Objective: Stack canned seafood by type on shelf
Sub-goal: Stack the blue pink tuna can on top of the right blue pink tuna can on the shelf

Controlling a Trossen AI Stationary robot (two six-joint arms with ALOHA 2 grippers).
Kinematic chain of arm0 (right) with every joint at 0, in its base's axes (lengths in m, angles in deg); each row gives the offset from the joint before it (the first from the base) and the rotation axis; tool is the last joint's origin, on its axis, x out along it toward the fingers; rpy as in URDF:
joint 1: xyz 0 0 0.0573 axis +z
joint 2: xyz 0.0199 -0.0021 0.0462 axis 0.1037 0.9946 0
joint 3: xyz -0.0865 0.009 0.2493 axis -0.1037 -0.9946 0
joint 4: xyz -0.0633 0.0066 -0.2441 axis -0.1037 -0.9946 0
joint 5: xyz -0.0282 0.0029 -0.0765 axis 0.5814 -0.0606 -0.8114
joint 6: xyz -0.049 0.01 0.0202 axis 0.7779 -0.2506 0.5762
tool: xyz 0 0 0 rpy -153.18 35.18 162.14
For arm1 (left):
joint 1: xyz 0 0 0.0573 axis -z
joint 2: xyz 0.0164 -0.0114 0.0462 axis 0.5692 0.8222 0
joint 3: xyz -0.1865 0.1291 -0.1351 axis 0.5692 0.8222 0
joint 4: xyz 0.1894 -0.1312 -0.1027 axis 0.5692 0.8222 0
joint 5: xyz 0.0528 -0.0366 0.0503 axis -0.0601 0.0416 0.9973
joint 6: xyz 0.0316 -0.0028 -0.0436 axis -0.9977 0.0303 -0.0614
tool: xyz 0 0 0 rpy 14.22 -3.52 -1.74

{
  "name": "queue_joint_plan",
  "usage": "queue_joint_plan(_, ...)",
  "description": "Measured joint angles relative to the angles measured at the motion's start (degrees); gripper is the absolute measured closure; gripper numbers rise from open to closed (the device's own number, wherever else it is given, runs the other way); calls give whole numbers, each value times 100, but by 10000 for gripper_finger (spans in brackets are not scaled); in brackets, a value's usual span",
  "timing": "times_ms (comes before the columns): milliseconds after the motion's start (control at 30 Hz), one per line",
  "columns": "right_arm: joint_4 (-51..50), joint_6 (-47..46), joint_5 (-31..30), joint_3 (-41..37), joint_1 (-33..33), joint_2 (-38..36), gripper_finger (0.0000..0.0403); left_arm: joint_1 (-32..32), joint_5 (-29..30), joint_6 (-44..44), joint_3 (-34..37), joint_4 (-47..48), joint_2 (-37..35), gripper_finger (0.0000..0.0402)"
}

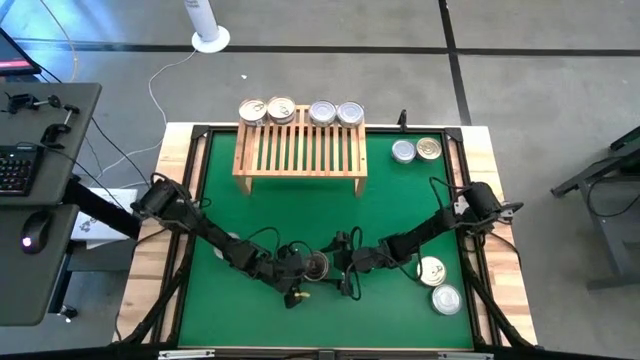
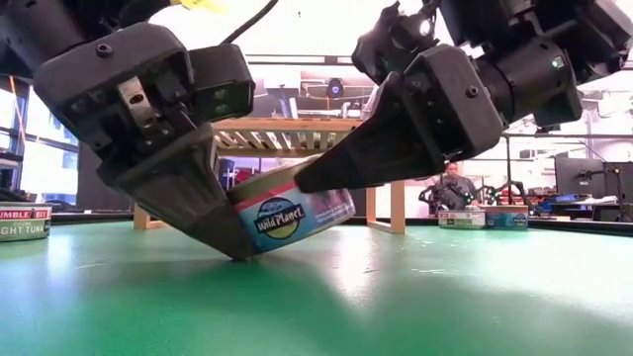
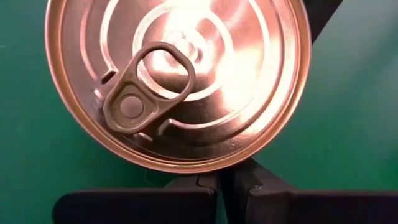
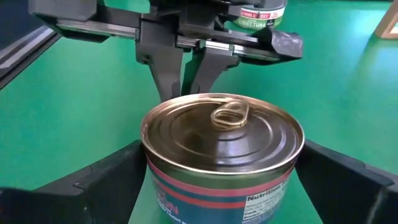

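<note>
A gold-lidded tin [image 1: 318, 265] with a blue "Wild Planet" label [image 2: 280, 218] sits tilted at the middle of the green mat, between both grippers. My right gripper [image 1: 332, 264] has one finger on each side of it. My left gripper [image 1: 304, 268] is shut, its tips at the tin's left side. The light-wood shelf [image 1: 300, 152] stands on its legs at the far middle. Several tins [image 1: 300, 111] stand in a row along its far edge. My left gripper's shut fingertips [image 3: 227, 182] lie against the tin's rim [image 3: 231, 163] on the side toward the table's left. They slant down from the left, with their tips [image 2: 226, 235] down at the mat beside the tin's wall. My right gripper pinches the tin's side wall [image 4: 292, 163] between its two widely spread fingers [image 4: 93, 180], coming from the table's right and slanting a little downward. The tin is tilted, its lid [image 4: 222, 134] facing the left arm. Its left bottom edge [image 2: 245, 253] is down at the mat and its right bottom edge is raised.
Two tins [image 1: 416, 150] stand on the mat at the far right, and two more [image 1: 439, 284] near the right arm. A "light tuna" tin [image 2: 24, 222] shows at the left in the low view. A desk with keyboard and mouse [image 1: 30, 190] stands left of the table.
</note>
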Motion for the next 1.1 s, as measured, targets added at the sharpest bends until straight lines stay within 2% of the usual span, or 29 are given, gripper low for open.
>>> queue_joint_plan(167, -198, 27, 124, -14, -40, -4, 22, 3, 0, -29, -2, 35, -10, 401)
queue_joint_plan(300, -206, 26, 96, -85, -36, 3, 39, 27, -44, 57, -23, 180, -40, 401)
queue_joint_plan(433, -494, -76, 47, -90, -43, 36, 61, 172, 73, 425, -55, 799, -199, 401)
queue_joint_plan(600, -676, -33, 118, -105, -21, 66, 81, 403, 487, 945, -68, 1759, -418, 401)
queue_joint_plan(767, -766, -48, 80, -105, -21, 1, 102, 573, 718, 1255, -58, 2076, -460, 402)
queue_joint_plan(967, -1192, -68, 545, -54, -164, -202, 102, 589, 705, 1256, -50, 2071, -460, 402)
queue_joint_plan(1100, -1614, 227, 747, 148, -313, -319, 75, 570, 684, 1231, -48, 2070, -460, 401)
